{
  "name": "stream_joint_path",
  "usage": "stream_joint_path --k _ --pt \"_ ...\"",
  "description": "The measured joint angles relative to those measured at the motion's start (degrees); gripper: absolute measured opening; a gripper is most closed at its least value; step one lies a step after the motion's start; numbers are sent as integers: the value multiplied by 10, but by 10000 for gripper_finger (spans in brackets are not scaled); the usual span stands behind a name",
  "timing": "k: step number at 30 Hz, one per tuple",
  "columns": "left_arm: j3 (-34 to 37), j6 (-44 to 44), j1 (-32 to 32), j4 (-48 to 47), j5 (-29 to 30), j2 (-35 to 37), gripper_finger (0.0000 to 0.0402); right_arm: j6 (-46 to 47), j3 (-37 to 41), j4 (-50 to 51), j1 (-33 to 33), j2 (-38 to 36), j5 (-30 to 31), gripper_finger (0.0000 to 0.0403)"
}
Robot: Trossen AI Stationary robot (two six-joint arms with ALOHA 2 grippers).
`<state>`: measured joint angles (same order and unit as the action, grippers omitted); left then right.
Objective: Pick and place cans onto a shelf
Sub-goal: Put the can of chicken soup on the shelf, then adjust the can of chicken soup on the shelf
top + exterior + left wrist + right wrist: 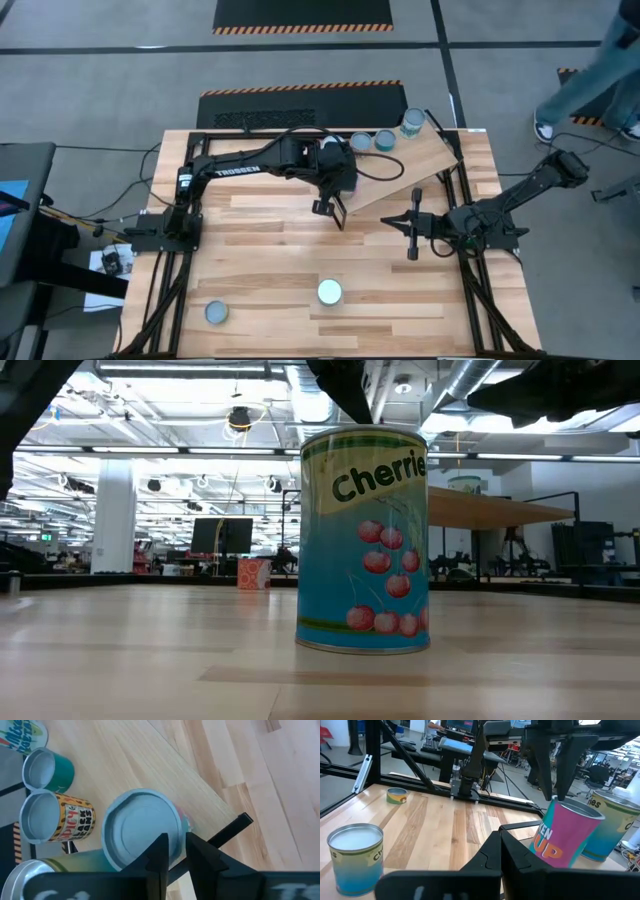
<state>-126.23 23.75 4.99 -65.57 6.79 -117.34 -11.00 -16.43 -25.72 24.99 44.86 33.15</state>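
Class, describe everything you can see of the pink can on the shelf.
The pink can is a small closed tin with orange lettering and a pale-blue round lid. It stands leaning with the slanted plywood shelf, beside a teal can. The left gripper hangs right at its top rim.

Around my plank tabletop (300, 270) lies grey floor (100, 80); a black mat (303, 13) with striped edging sits at the frame's top. A person's legs (590, 85) cross the upper right corner.
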Motion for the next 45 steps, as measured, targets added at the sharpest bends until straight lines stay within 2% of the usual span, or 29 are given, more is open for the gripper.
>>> stream_joint_path --k 6,11,14,18,21,25,28,32,38,45 --pt "0 -5 0 8 -9 14 52 0 0 0 0 0 0 11" --pt "1 -20 0 -9 -85 49 12 0 0 0 0 0 0 11" --pt "45 -21 -2 15 -115 85 4 0 0 0 -1 0 0 11" --pt "176 -43 -4 117 -121 162 2 0 0 -3 -14 4 -2 11" --pt "319 -61 -4 237 -121 237 0 11 1 -10 -33 10 -3 11" --pt "529 -93 -2 444 -120 353 0 45 -8 -7 -75 21 -6 7" --pt "667 -118 1 597 -115 430 0 59 -40 14 -112 34 -45 4" --pt "814 -150 15 769 -108 514 0 62 -122 119 -156 55 -99 11" --pt "955 -186 52 895 -108 599 0 80 -282 330 -206 118 -140 36" --pt "1002 -209 106 912 -157 628 0 62 -433 495 -238 222 -155 90"
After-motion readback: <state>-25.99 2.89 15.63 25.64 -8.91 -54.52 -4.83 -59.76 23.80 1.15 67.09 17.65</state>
